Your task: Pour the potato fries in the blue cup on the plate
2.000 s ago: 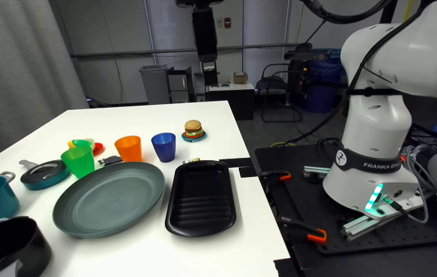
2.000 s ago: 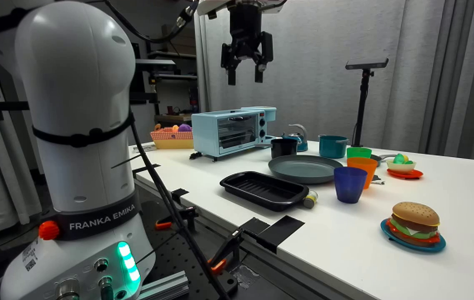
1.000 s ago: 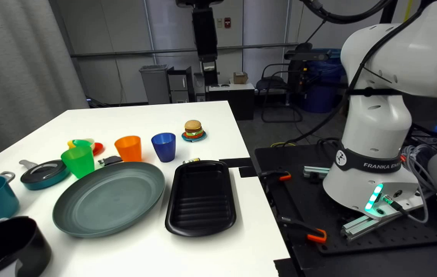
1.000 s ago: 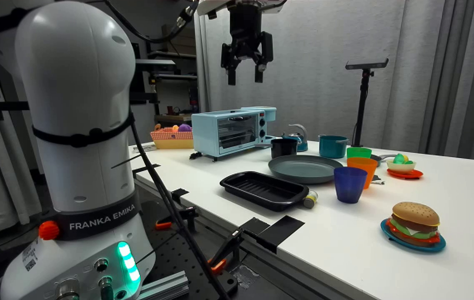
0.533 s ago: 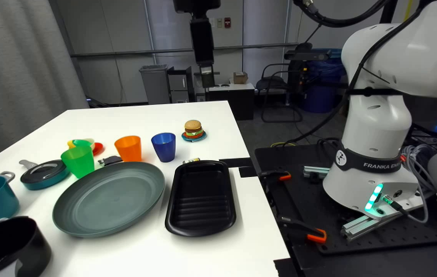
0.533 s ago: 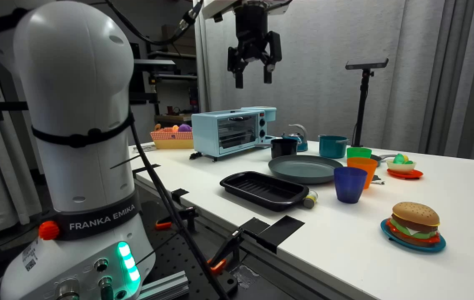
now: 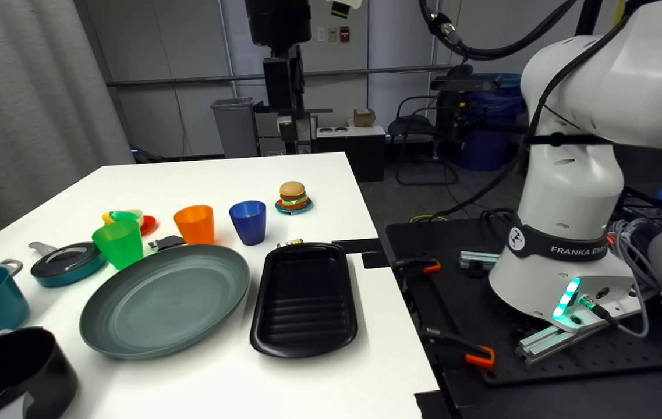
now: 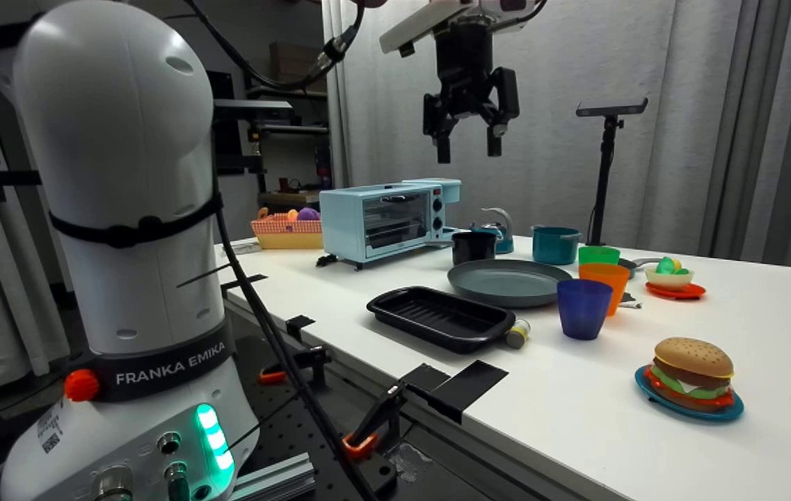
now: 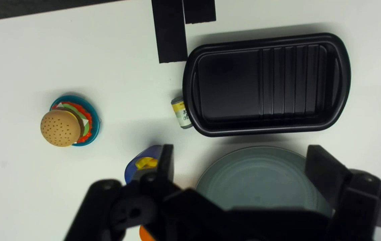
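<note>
Spread wide and gripping nothing, the claw (image 8: 469, 153) hangs well above the table (image 8: 771, 320). Lower down, the blue cup (image 7: 248, 223) stands upright with the potato fries (image 9: 141, 162) inside; the plate (image 7: 167, 302) nearby has none yet. My worry is a crooked descent: it could tip that cup and spill everything, or clip the orange cup (image 7: 195, 226) near it. Later, a hasty pour might scatter fries past the plate.

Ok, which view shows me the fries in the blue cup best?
The wrist view: it looks down into the blue cup, so the yellow fries show, though the claw hides part of the cup. In both exterior views the cup shows mostly from the side, and I cannot make out the fries for certain.
</note>
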`<state>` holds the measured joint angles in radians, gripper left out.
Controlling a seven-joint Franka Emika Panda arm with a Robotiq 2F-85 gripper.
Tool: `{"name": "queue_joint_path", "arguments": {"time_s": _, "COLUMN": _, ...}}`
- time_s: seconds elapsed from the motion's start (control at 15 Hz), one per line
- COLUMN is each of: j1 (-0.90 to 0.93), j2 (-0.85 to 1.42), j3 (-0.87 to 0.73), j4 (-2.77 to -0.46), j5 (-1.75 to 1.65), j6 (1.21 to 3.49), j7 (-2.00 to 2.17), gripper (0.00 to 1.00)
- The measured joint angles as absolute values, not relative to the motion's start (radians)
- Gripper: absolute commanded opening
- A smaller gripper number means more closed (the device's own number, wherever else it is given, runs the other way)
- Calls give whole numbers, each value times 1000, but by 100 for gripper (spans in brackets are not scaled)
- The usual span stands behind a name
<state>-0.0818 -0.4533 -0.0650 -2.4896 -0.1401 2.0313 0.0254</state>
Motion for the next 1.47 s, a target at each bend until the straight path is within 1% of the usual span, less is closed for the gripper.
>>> {"name": "queue_joint_path", "arguments": {"time_s": 0.33, "j1": -108, "j2": -368, "j3": -105, "j4": -2462, "j5": -140, "j6": 2124, "j7": 24, "gripper": 100}}
{"name": "queue_joint_path", "arguments": {"time_s": 1.13, "j1": -154, "j2": -123, "j3": -174, "j4": -2298, "j5": -130, "j6": 2227, "j7": 23, "gripper": 100}}
{"name": "queue_joint_path", "arguments": {"time_s": 1.47, "j1": -158, "j2": -89, "j3": -180, "j4": -2271, "j5": -129, "j6": 2239, "j7": 22, "gripper": 100}}
